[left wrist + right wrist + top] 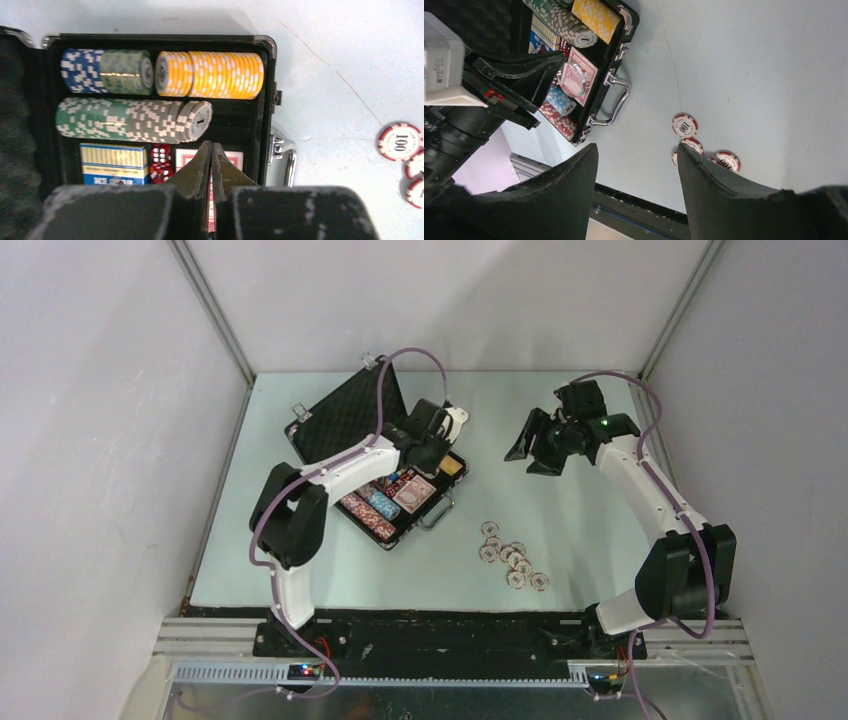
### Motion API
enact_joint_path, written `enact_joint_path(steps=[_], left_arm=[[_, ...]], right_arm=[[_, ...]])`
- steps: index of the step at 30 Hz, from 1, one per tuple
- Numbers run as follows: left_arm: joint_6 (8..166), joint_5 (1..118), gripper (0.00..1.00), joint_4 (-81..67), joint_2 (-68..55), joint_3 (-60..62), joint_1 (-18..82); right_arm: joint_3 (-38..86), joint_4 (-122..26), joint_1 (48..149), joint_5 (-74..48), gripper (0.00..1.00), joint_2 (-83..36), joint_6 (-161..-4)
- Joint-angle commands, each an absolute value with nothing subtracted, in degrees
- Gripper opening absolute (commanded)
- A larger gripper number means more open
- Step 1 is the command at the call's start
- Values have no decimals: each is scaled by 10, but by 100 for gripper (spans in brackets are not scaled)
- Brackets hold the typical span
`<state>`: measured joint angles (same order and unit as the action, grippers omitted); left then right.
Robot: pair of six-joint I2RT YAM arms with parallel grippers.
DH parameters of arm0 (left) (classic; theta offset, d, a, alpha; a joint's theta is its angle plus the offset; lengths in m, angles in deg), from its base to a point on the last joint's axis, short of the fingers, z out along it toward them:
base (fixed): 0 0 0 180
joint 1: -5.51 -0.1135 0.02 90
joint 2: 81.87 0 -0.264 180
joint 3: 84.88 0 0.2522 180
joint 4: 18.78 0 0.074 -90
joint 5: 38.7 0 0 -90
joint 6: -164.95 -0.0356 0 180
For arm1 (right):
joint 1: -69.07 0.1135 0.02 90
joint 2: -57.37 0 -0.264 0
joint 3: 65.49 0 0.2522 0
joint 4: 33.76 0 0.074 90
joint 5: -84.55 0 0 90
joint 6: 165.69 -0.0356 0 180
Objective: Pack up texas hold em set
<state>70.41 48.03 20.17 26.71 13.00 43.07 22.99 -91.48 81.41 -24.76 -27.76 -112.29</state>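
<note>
Nearest to you, the loose chips [514,562] lay flat on the table in a small cluster, some overlapping, at about 4 o'clock from the case [345,420]. They were not yet packed. Flat chips give the fingers almost no edge, so a pinch there could scrape the table or push the cluster apart instead of lifting one.

Farther in, the case stood open with its lid up at 11 o'clock. Inside were the chip rows, the blue card deck [114,163], the red dice [161,165] and the red card deck [579,75].

The left gripper [210,150] hung low over the red deck, its fingers pressed almost together — I could see nothing held between them. From that height, a sideways move could knock the grey chip row [165,120], whose end chips were leaning already, or drag the deck out of its slot.

Farthest, at 3 o'clock from the case, the right gripper [636,147] was spread wide and empty — well apart from the chips. Its risk seemed small, unless both arms reached into the case together.
</note>
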Motion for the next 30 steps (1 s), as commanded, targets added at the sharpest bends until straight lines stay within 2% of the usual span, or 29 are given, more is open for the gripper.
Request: enact_joint_path(steps=[1,12,22,30], left_arm=[[713,538,1,220,287,150,434],[729,517,0,222,353,175,435],[745,392,0,234,394,234,433],[760,362,5,254,394,235,433]], right_arm=[[230,-908,808,-248,62,-275,-1116],[229,-925,801,-236,62,-266,-1113],[229,-923,801,-237,62,-267,-1112],[230,-925,800,-236,62,-266,-1112]])
